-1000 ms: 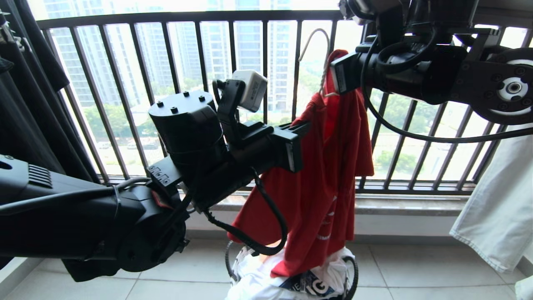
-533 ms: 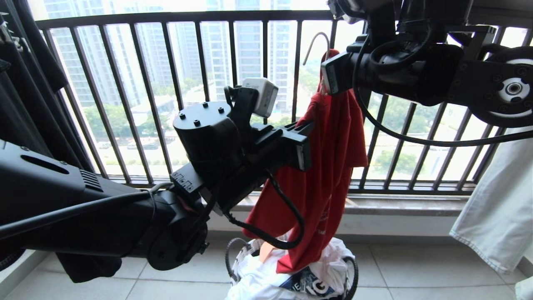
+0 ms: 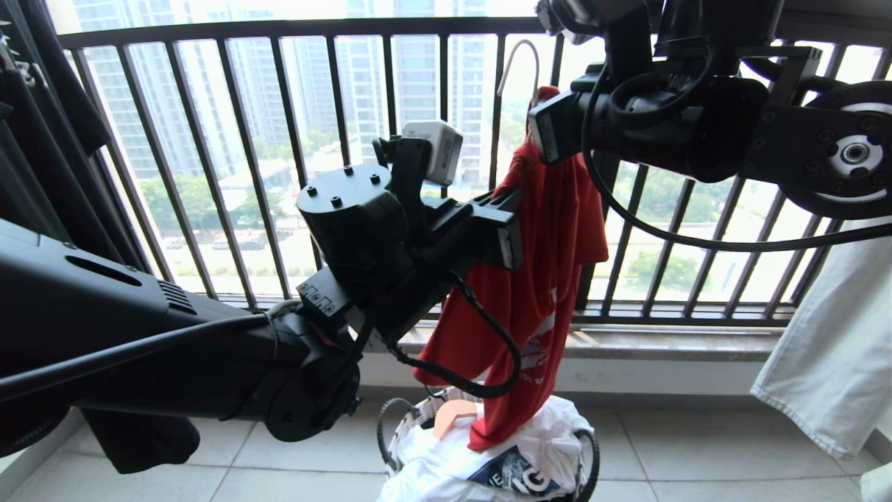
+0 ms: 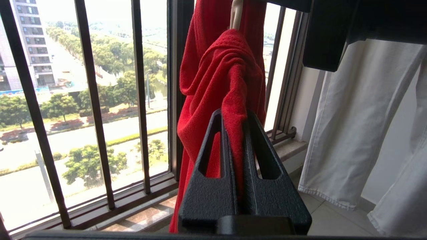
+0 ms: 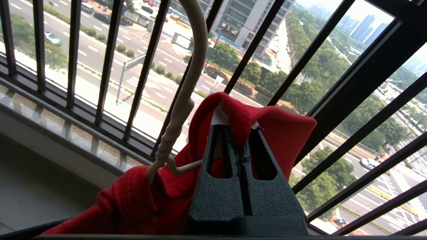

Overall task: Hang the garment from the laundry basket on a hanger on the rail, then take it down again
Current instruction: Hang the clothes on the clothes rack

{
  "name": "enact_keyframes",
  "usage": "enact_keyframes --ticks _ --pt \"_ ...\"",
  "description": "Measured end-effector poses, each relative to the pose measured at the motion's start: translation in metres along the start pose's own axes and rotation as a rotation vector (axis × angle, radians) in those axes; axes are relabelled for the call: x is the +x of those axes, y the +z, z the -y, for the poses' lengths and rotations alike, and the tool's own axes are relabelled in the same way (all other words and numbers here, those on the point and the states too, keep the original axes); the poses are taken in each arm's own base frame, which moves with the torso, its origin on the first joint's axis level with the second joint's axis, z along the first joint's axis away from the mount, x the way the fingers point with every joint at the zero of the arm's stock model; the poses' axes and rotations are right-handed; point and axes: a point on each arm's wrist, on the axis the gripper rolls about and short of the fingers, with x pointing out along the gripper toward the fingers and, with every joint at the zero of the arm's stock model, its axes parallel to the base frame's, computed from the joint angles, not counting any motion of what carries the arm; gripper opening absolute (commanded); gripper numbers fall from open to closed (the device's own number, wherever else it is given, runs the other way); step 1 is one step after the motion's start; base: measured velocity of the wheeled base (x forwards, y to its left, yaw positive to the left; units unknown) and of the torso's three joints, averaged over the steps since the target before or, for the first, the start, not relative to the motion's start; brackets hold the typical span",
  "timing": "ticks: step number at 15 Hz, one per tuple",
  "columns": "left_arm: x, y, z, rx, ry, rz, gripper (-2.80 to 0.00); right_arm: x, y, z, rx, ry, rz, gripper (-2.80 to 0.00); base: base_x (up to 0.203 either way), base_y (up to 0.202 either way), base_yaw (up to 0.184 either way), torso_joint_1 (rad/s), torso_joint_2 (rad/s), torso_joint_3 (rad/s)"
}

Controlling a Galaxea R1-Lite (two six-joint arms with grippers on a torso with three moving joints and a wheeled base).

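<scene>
Strong daylight pours in through the window railing [image 3: 348,174], washing the sky and towers to glare and backlighting the black arms into near silhouette, while the close fingers [image 4: 213,186] in both wrist views look slightly soft.

Dark window railing [image 3: 279,167], white hanging cloth [image 3: 829,348], black garment [image 3: 42,174] at left.

White garment [image 3: 446,467] in the basket [image 3: 589,466]: a blue printed patch with large white letters, "IG" readable, smaller print above it too small to make out. Red shirt [image 3: 550,251]: white and blue print low on the front, creased and folded, not legible. Distant building fronts and street signs outside carry nothing that can be read
</scene>
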Motion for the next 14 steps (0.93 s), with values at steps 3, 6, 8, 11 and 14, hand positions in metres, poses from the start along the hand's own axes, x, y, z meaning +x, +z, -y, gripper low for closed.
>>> enact_keyframes --ticks 3,6,8,11,14 --pt "0.002 0.002 0.000 -0.002 0.000 0.069 -2.80 -0.001 0.001 0.000 -0.002 0.002 0.002 0.00 0.000 0.000 0.000 0.000 0.00 0.000" --pt "0.002 0.001 0.000 -0.004 0.002 0.068 -2.80 -0.002 0.002 -0.001 0.000 0.002 0.006 0.00 0.000 0.000 0.000 0.000 0.00 0.000" --pt "0.002 0.000 -0.001 -0.004 0.003 0.068 -2.80 -0.003 0.003 0.000 0.001 0.001 0.009 0.00 0.000 0.000 0.000 0.000 0.00 0.000" --pt "0.003 0.002 -0.002 -0.005 0.005 0.074 -2.80 -0.009 0.004 0.003 0.002 -0.004 0.007 0.00 0.000 0.000 0.000 0.000 0.00 0.000" --pt "0.003 0.006 -0.006 -0.001 0.014 0.097 -2.80 -0.018 0.001 0.006 0.000 -0.006 -0.008 0.00 0.000 0.000 0.000 0.000 0.00 0.000"
